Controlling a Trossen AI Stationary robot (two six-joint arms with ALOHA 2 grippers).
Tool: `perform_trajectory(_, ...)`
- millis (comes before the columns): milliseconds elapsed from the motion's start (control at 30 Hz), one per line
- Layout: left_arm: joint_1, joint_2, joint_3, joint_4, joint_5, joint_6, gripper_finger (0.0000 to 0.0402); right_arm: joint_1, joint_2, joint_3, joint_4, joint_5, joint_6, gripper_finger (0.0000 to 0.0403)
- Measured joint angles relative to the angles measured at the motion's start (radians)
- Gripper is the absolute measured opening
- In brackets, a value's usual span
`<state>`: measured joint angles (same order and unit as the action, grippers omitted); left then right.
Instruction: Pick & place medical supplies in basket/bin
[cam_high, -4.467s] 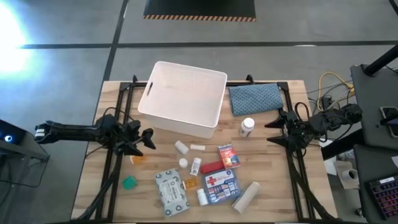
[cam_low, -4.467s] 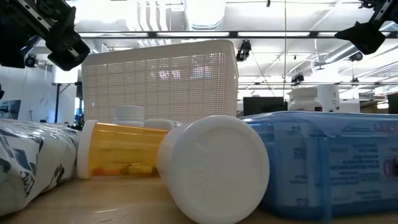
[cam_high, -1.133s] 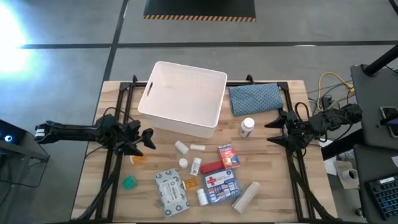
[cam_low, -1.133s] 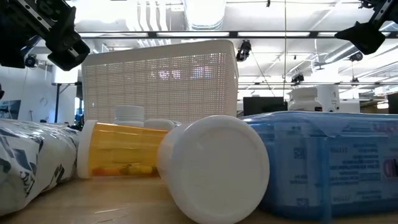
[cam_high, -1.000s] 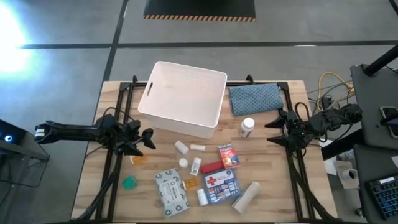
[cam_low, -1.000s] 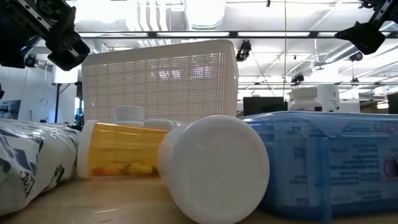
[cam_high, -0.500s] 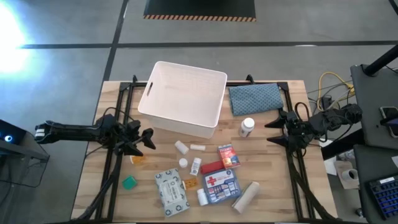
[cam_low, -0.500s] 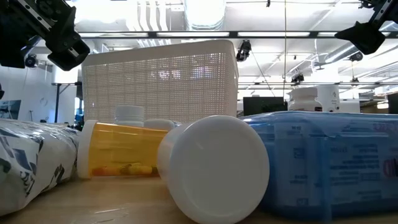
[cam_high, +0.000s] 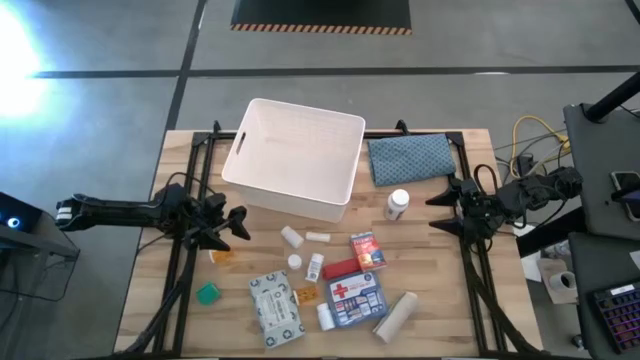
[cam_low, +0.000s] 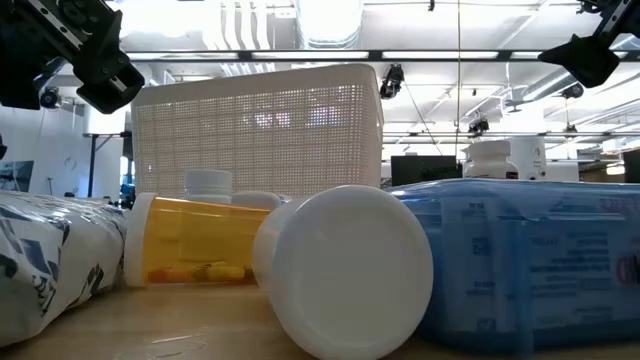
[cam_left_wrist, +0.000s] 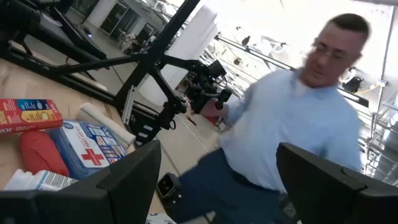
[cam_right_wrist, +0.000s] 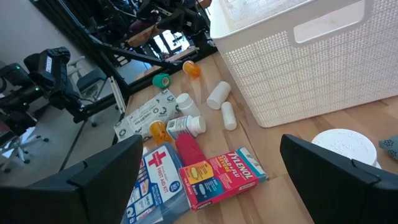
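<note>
Medical supplies (cam_high: 330, 285) lie scattered across the lower centre of your high view, none inside the white basket (cam_high: 294, 157) at upper centre. Your left gripper (cam_high: 236, 224) hovers at centre left with fingers apart, an orange vial (cam_high: 222, 255) just below it. Your right gripper (cam_high: 437, 210) waits at centre right, spread wide, a white pill bottle (cam_high: 398, 204) just beside it

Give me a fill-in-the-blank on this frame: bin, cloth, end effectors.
The white bin holds ____ supplies so far.
The blue-grey cloth lies on the bin's ____ side in the high view.
The left end effector and right end effector both have ____ fingers.
The first-aid pouch carries a red ____.

Missing: no; right; open; cross
</note>
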<state>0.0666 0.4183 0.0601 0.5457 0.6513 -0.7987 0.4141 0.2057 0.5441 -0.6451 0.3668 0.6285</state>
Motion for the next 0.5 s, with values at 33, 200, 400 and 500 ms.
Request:
perform_trajectory(33,0.000,0.000,0.000,0.000,0.000,0.011,0.0297,0.000,0.000,0.000,0.003,0.001,0.000,0.0369)
perform_trajectory(200,0.002,0.000,-0.002,0.000,-0.032,0.044,0.0297,0.000,0.000,0.000,0.036,0.003,0.000,0.0369)
perform_trajectory(400,0.002,0.000,-0.008,0.000,-0.031,0.045,0.0297,0.000,0.002,0.000,0.035,0.003,0.000,0.0369)
perform_trajectory(500,0.002,0.000,-0.008,0.000,-0.031,0.045,0.0297,0.000,0.003,0.000,0.035,0.003,0.000,0.0369)
